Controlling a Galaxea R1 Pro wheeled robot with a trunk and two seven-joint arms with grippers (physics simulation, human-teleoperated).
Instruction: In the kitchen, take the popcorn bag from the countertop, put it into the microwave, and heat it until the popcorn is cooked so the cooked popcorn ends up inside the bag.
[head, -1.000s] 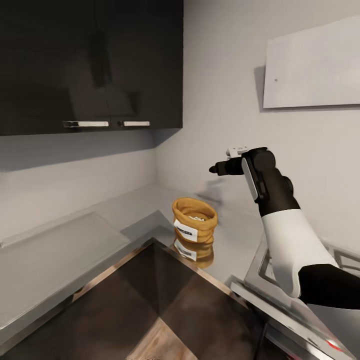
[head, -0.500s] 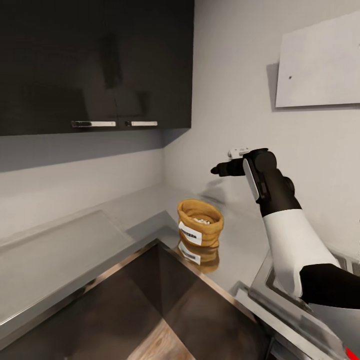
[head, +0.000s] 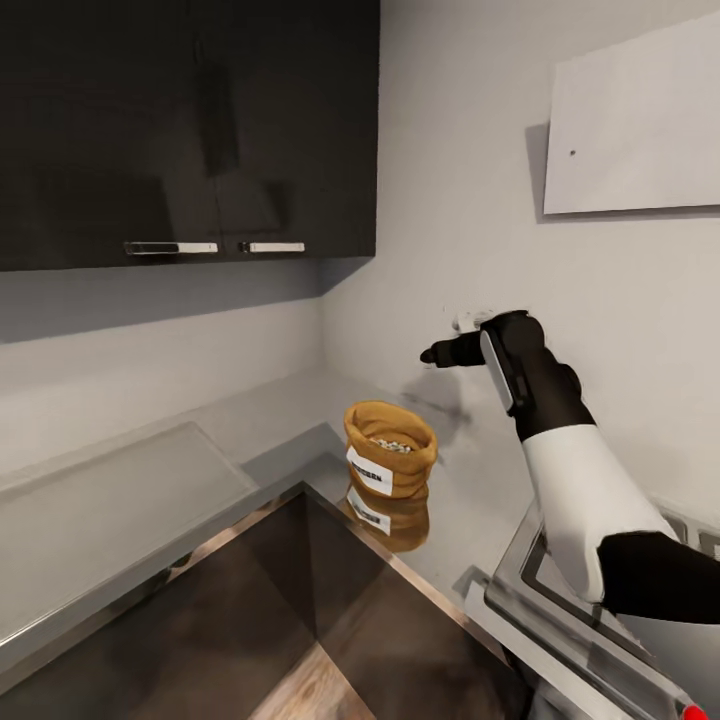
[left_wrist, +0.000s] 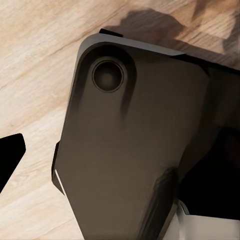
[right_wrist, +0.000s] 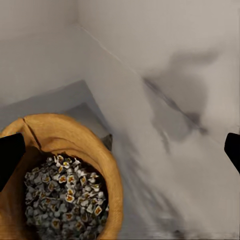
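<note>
The orange-brown popcorn bag (head: 390, 452) stands upright on the light-grey countertop (head: 470, 480) in the corner, its white label facing me. Pale popcorn (head: 392, 444) fills its mouth. My right gripper (head: 432, 355) hovers above and slightly right of the bag, near the wall. In the right wrist view the gripper (right_wrist: 120, 150) is open: its fingertips (right_wrist: 10, 155) stand far apart with nothing between them, and the bag (right_wrist: 75, 140) and popcorn (right_wrist: 65, 195) lie below. My left gripper (left_wrist: 120, 155) hangs low over the robot's dark base (left_wrist: 130, 150) and looks open, one fingertip (left_wrist: 11, 155) at the picture's edge.
Dark wall cabinets (head: 190, 130) hang over the left run of counter. A white panel (head: 640, 130) is fixed on the right wall. A steel-framed appliance edge (head: 560, 600) sits under my right arm. Dark cabinet fronts (head: 300, 590) and wood floor (head: 310, 690) lie below the counter's edge.
The head view has shifted slightly. My right gripper has sunk a little closer to the bag. The bag stays where it was.
</note>
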